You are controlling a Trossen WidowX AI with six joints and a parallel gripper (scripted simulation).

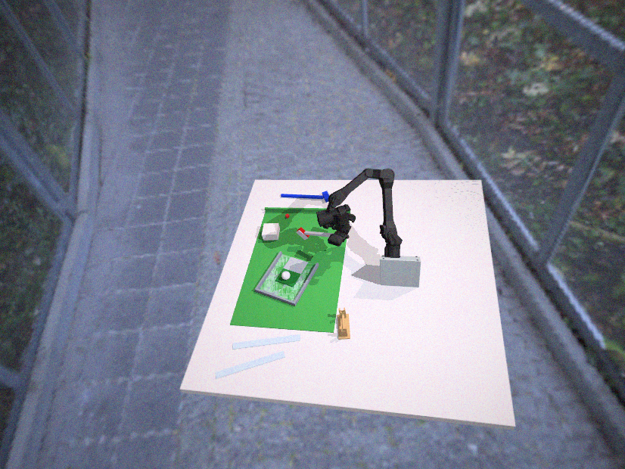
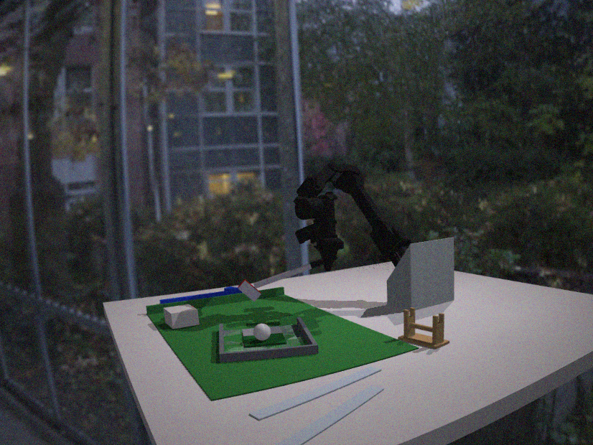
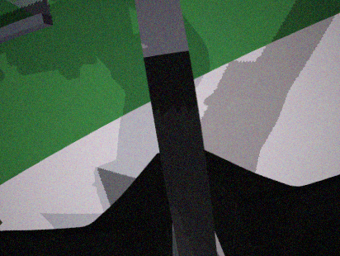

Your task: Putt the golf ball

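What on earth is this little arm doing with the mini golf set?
The black arm's gripper is clamped on the grey shaft of a red putter, holding its head lifted above the green mat. The white golf ball sits on the dark green raised pad inside the grey-framed box, so the putt looks made. A blue putter, a white block and a small wooden stand lie untouched nearby.

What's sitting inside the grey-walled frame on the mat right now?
The white golf ball rests on the dark raised green inside the grey frame. The near wall hides part of the floor.
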